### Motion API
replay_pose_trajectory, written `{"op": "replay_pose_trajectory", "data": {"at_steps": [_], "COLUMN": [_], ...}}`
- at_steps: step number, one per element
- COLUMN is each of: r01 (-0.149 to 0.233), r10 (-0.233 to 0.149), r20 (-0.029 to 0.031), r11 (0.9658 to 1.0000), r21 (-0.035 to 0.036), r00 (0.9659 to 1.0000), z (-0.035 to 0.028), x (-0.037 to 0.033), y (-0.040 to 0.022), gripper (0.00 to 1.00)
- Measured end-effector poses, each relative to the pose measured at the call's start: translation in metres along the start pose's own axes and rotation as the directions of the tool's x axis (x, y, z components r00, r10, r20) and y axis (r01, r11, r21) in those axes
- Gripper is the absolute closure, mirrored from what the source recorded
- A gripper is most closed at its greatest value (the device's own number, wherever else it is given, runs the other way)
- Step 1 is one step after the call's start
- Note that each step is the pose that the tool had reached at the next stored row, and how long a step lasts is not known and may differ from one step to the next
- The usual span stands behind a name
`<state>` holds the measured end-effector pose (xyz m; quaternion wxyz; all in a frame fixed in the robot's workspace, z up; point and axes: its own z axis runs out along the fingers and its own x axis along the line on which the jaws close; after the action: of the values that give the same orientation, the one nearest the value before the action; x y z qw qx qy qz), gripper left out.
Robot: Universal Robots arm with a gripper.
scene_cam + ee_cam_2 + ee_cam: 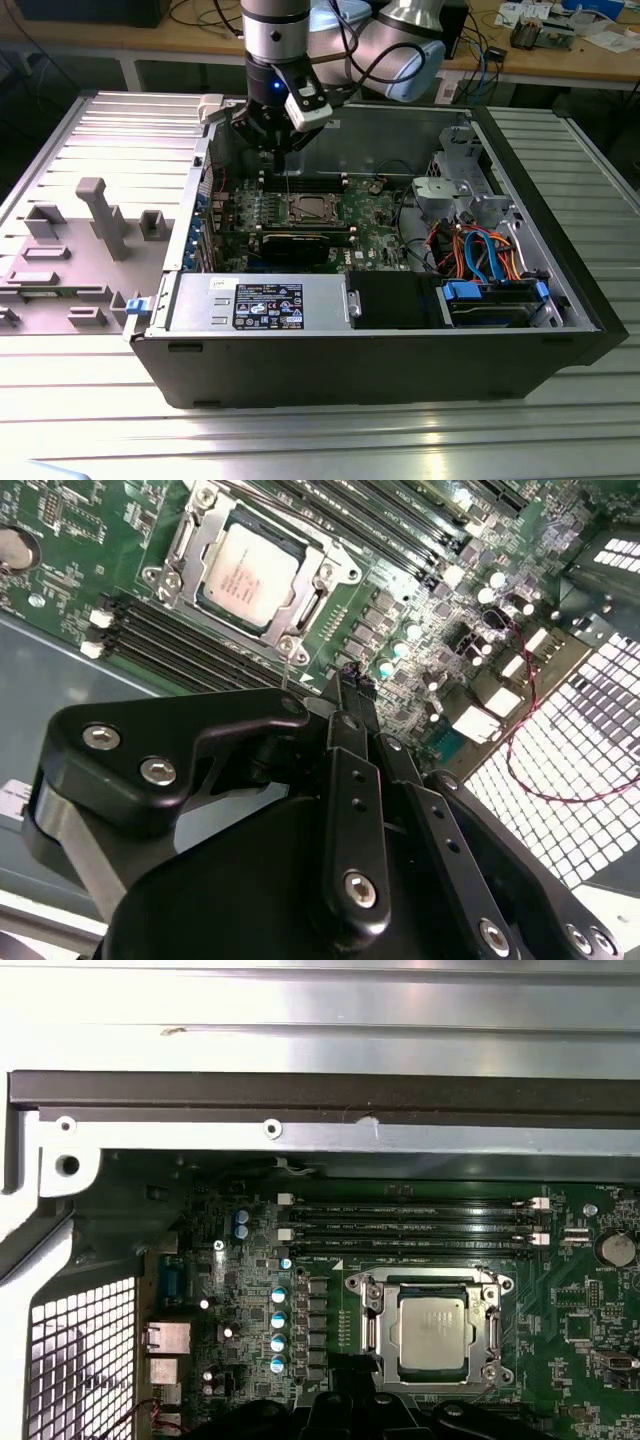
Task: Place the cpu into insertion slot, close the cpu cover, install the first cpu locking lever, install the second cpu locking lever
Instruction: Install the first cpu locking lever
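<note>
The cpu (430,1333) already sits in the insertion slot (372,1332), silvery top showing in both wrist views, and the cpu cover (318,601) looks folded down flat around it, the chip visible through its square window. So placing and cover closing read as done; the levers are harder to judge, since thin metal rods run along the socket sides but whether they are hooked under their catches I cannot tell from these angles. The pincer (350,688) carries nothing, its fingers drawn together into a narrow tip. In the second wrist view that tip lies at centre frame, the socket up and left of it, near but apart, no contact. In the exterior view the pincer (283,150) hangs at upper centre, above the motherboard inside the open computer case (540,345), with the cpu (305,210) just below it in the frame.
</note>
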<state>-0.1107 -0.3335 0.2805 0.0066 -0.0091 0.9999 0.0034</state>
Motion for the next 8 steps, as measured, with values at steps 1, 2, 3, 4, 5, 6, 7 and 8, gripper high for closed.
{"op": "replay_pose_trajectory", "data": {"at_steps": [1, 2, 3, 4, 5, 6, 7, 8], "r01": [0.001, 0.001, 0.001, 0.001, 0.001, 0.001, 0.001, 0.001], "r10": [-0.001, -0.001, -0.001, -0.001, -0.001, -0.001, -0.001, -0.001], "r20": [0.0001, 0.0002, 0.0002, 0.0003, 0.0002, 0.0003, 0.0003, 0.0003], "r11": [1.0, 1.0, 1.0, 1.0, 1.0, 1.0, 1.0, 1.0], "r21": [-0.0001, 0.0, -0.0001, -0.0001, 0.0, -0.0001, -0.0001, -0.0002], "r00": [1.0, 1.0, 1.0, 1.0, 1.0, 1.0, 1.0, 1.0], "z": [0.0008, 0.0026, 0.0041, 0.005, 0.0059, 0.0071, 0.0078, 0.0084], "x": [0.0004, 0.0005, 0.0005, 0.0005, 0.0005, 0.0005, 0.0005, 0.0005], "y": [0.0006, 0.0019, 0.0028, 0.0034, 0.0045, 0.0061, 0.0072, 0.0081], "gripper": [0.89, 0.89, 0.89, 0.89, 0.89, 0.89, 0.89, 0.89]}}
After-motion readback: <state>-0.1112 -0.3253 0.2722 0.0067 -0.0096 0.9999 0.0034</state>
